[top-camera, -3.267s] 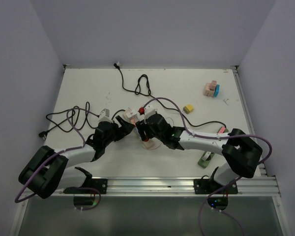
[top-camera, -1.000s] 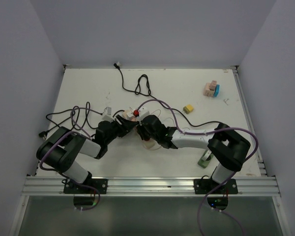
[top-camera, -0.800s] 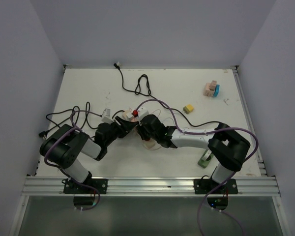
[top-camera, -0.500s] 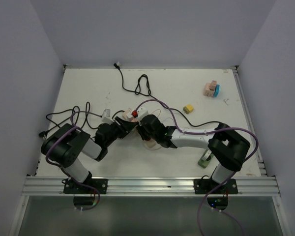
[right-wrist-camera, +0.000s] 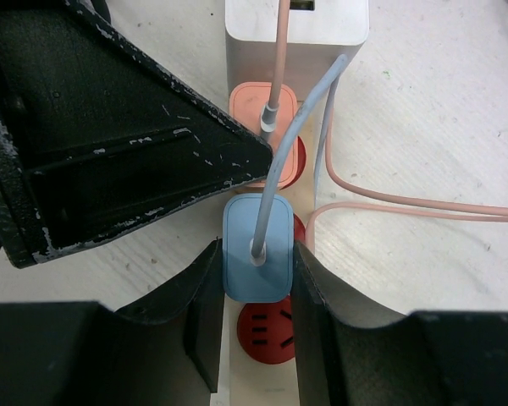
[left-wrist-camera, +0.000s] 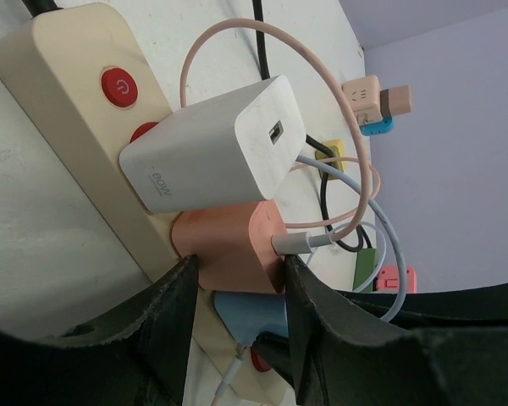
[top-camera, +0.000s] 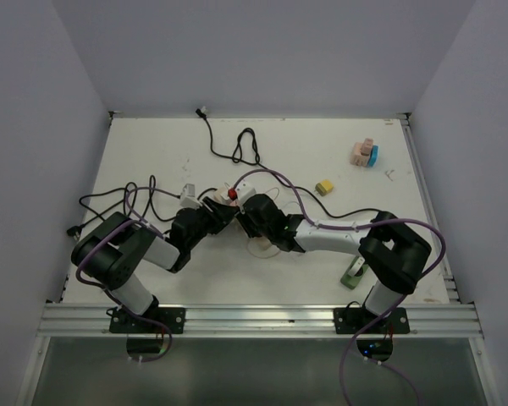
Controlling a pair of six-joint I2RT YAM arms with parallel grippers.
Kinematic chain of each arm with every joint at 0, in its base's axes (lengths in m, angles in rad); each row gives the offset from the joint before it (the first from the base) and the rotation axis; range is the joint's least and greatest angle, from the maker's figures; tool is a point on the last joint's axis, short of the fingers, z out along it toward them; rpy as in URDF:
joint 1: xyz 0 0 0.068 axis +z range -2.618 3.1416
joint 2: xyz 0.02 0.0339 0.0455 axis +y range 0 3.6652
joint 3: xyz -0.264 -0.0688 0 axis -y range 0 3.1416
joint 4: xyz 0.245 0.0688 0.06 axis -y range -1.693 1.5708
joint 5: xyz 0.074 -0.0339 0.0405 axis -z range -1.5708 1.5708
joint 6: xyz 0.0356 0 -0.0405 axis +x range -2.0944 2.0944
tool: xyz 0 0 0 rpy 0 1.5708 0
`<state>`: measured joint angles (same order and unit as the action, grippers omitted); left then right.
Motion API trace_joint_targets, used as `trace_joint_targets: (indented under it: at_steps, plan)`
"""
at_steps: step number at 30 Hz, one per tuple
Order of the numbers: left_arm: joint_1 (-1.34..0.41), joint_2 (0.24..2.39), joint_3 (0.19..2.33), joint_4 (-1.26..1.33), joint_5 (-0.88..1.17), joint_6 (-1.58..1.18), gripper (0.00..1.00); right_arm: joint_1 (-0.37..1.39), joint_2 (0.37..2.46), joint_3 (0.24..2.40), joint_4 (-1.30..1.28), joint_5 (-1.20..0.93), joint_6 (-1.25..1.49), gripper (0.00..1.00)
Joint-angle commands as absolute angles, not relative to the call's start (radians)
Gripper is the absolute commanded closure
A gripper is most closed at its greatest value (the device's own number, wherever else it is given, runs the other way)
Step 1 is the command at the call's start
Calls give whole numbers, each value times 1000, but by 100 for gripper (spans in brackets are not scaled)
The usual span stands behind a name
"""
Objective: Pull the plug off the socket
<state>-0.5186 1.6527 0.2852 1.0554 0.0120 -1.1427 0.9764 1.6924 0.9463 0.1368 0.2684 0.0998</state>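
Left arm folded in closer than before. Left gripper pinching orange plug, right gripper pinching blue plug. Both plugs still in power strip; pull not done.

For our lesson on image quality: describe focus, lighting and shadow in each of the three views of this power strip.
Left wrist: orange plug sharp, fingers near the lens dark and soft. Right wrist: blue plug crisp, even light, faint shadows. Top external: flat, diffuse lighting; plugs too small to resolve.
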Motion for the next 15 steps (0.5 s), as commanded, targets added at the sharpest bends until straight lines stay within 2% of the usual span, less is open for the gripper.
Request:
trace_joint_targets:
  at_steps: [1, 15]
  plan:
    - [-522, 1735, 268, 660, -130, -1049, 54, 991, 1537, 1097, 405, 304, 89, 100]
    - [-548, 1747, 314, 584, -152, -1040, 53, 991, 1526, 1147, 374, 319, 90, 100]
